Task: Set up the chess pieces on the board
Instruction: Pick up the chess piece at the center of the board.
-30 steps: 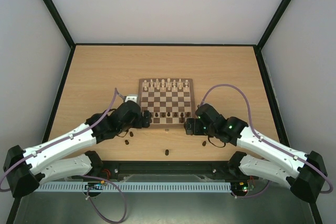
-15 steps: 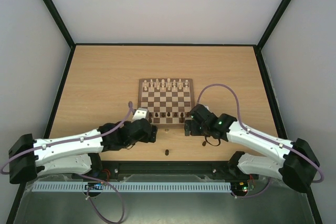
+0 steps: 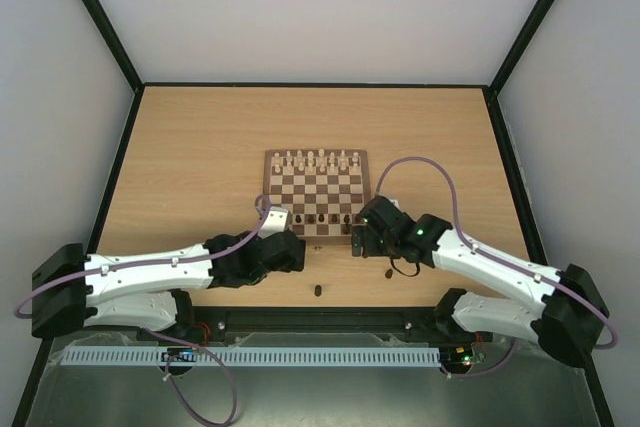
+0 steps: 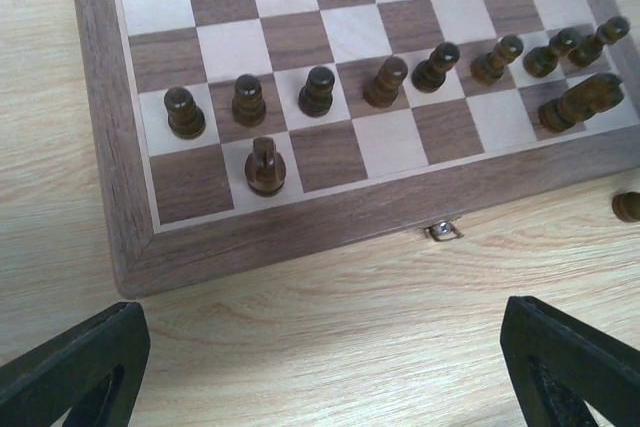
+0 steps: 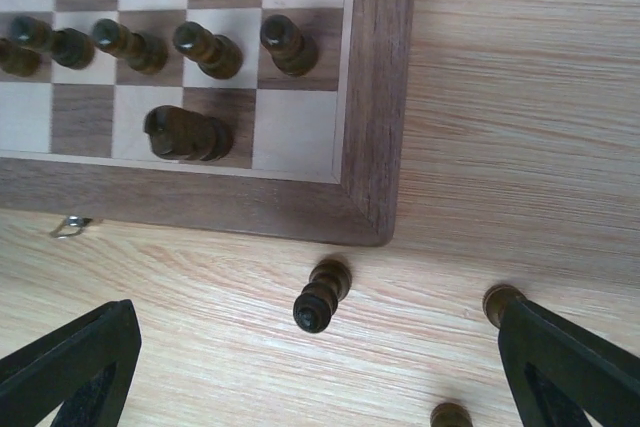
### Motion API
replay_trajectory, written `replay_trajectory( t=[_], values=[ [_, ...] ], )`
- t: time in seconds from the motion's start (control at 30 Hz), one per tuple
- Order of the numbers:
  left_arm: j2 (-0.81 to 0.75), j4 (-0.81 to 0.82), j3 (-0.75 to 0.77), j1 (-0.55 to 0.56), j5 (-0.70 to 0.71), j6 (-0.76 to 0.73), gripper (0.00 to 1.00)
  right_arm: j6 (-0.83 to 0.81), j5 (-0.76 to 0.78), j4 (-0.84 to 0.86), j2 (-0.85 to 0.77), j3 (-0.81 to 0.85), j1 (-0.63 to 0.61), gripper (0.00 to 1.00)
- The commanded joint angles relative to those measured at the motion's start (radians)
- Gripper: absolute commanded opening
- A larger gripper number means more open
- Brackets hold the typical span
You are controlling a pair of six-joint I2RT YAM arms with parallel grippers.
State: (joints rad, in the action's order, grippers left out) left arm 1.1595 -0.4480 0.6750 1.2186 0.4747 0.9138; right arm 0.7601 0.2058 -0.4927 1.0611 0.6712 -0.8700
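The board (image 3: 316, 193) lies mid-table. Cream chess pieces (image 3: 315, 159) fill its far rows, and dark pawns (image 3: 320, 217) line the second near row. My left gripper (image 3: 292, 250) is open and empty over bare table before the board's near-left corner (image 4: 130, 247); its view shows the pawn row (image 4: 318, 90), one dark piece (image 4: 264, 165) in front of it and a knight (image 4: 580, 102). My right gripper (image 3: 361, 241) is open at the near-right corner (image 5: 370, 207), with a loose dark piece (image 5: 321, 295) standing on the table between its fingers (image 5: 575, 372).
Other loose dark pieces stand on the table: two by my right finger (image 5: 499, 300) (image 5: 449, 415) and one in front of the board (image 3: 317, 291). The board's metal clasp (image 4: 443, 231) sticks out at its front edge.
My left arm has swung right, from the board's left corner to in front of its near edge, covering two loose pieces. My right gripper has moved slightly left toward the near-right corner.
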Motion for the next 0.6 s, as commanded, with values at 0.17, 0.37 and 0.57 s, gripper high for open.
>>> replay_trajectory(
  t=[0.17,0.37,0.57],
  values=[
    [-0.066,-0.083,0.026,0.015,0.033,0.023,0.99,0.010,-0.037,-0.078,0.074,0.043,-0.008,0.81],
    [-0.199,-0.082,-0.010,0.018,0.009,0.020,0.99,0.014,-0.034,-0.112,0.007,0.048,-0.028,0.72],
    [-0.383,-0.095,-0.025,0.046,0.017,0.017,0.99,0.024,-0.007,-0.100,-0.124,0.044,-0.044,0.85]
  ],
)
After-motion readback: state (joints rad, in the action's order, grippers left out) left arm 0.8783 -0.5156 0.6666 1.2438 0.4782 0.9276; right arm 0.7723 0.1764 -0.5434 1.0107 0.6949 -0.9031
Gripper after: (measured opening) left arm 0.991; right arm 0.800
